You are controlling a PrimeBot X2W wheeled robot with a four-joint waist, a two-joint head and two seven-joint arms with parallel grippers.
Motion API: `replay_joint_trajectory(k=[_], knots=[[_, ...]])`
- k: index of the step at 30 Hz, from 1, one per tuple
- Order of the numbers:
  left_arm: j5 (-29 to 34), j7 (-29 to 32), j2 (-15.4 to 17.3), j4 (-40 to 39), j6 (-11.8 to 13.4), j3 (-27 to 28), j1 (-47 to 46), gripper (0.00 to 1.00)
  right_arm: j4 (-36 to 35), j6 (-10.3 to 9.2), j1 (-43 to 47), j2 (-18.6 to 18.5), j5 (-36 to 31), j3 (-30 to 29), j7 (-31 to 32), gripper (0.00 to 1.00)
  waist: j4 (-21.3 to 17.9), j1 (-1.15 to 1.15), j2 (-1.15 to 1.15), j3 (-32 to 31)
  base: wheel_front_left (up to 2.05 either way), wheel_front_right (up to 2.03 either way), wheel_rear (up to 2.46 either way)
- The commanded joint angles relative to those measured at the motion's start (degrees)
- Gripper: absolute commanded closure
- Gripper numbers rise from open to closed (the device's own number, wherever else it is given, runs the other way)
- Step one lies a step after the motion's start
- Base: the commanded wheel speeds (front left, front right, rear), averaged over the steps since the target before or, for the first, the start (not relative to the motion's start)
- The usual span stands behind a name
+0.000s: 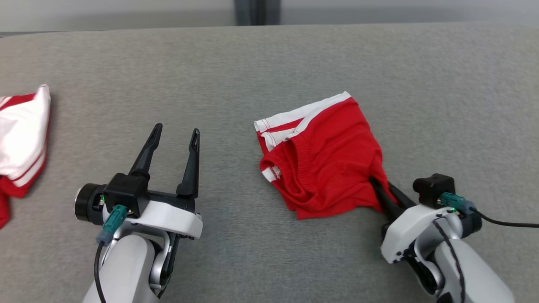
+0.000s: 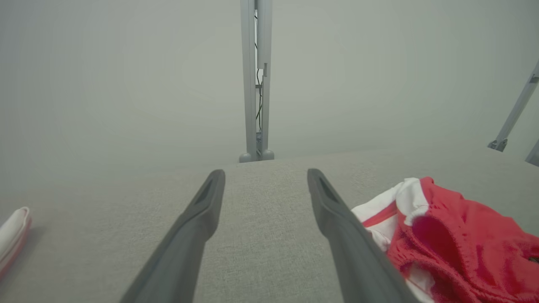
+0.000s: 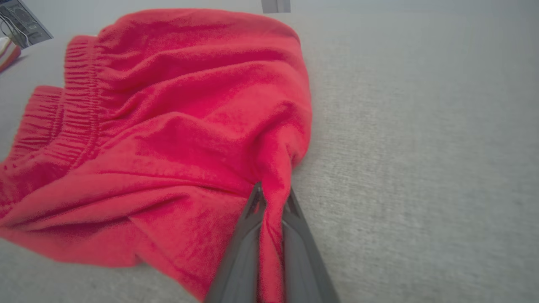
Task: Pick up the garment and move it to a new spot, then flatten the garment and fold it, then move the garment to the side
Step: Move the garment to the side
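Right gripper (image 1: 376, 185), low at the right, pinches its dark fingers together on the near right edge of the crumpled red garment (image 1: 332, 155) with white trim, lying right of centre on the grey table (image 1: 252, 63), while the left gripper (image 1: 177, 130) sits well to its left, fingers spread wide apart

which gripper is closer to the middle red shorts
Right. The right gripper is shut on the near right edge of the red shorts; the left gripper is open, apart from them, to their left.
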Motion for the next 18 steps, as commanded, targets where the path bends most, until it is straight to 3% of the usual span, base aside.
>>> replay_joint_trajectory(k=[1, 12, 18], knots=[[0.54, 0.16, 0.82, -1.09, 0.14, -0.04, -1.07, 0.00, -0.68, -0.18, 1.22, -1.86, -1.16, -0.72, 0.44, 1.00, -4.29, 0.00, 0.00, 2.50, 0.00, 0.00, 0.00], [2.48, 4.70, 4.58, -8.55, -0.12, -0.80, -2.67, 0.00, -2.29, -0.23, 0.80, -10.45, -8.53, -7.41, -0.32, 1.00, -16.08, 0.00, 0.00, 7.36, 0.00, 0.00, 0.00], [3.61, 8.25, 6.71, -12.87, -0.49, -1.81, -3.52, 0.00, 4.16, -0.16, -5.48, -13.03, -12.67, -14.54, -5.80, 1.00, -20.74, 0.00, 0.00, 10.29, 0.00, 0.00, 0.00]])
